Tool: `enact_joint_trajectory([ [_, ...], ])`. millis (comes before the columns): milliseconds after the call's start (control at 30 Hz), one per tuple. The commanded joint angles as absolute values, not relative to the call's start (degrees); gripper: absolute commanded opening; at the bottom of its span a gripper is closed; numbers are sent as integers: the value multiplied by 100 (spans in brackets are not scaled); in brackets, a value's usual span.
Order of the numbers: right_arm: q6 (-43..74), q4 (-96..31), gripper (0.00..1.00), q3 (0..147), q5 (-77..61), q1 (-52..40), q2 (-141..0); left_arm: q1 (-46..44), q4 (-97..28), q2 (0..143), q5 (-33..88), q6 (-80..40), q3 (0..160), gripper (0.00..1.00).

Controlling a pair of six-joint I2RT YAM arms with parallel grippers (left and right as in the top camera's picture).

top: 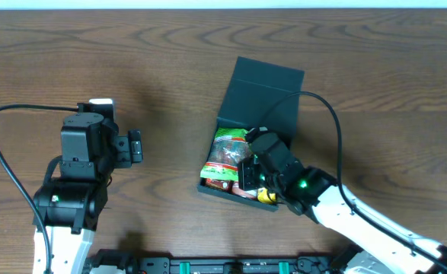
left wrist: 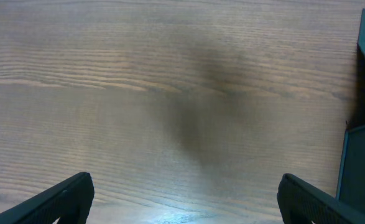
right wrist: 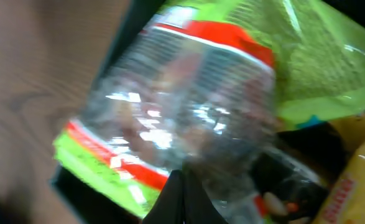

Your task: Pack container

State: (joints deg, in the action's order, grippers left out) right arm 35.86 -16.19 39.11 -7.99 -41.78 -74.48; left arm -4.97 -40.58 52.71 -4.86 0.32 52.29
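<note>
The dark teal container (top: 263, 91) sits right of centre with its flap lid open toward the far side. Inside lie several snack packets: a clear packet with green and red bands (top: 225, 156) on top and a yellow one (top: 266, 195) at the near corner. My right gripper (top: 247, 173) is down in the container, its fingers closed together on the clear packet (right wrist: 182, 112), which fills the blurred right wrist view, with the fingertips (right wrist: 182, 180) at its lower part. My left gripper (top: 135, 146) is open and empty over bare table, fingers (left wrist: 185, 199) spread wide.
The container's teal wall (left wrist: 361, 162) shows at the right edge of the left wrist view. A black cable (top: 330, 114) arcs over the table beside the container's right side. The wooden table (top: 154, 53) surrounds everything.
</note>
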Motion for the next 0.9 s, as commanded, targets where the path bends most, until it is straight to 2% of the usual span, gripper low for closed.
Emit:
enact_joint_trajectory([
  [0,3693,-1588,1,4281,-1081,-4381,-7220,-473,-4071,5238,-486,130,5201,95],
  [367,3942,-670,2,4222,-1197,-4740,-7948,-473,-4071,5238,-486,130,5201,95],
  [700,3896,-642,2,4222,-1013,-4733,-8910,-473,-4071,5238,-486,130,5201,95],
  [867,3898,-458,2,4257,-1164,-4733,-8899,-473,-4071,5238,-486,130,5201,95],
])
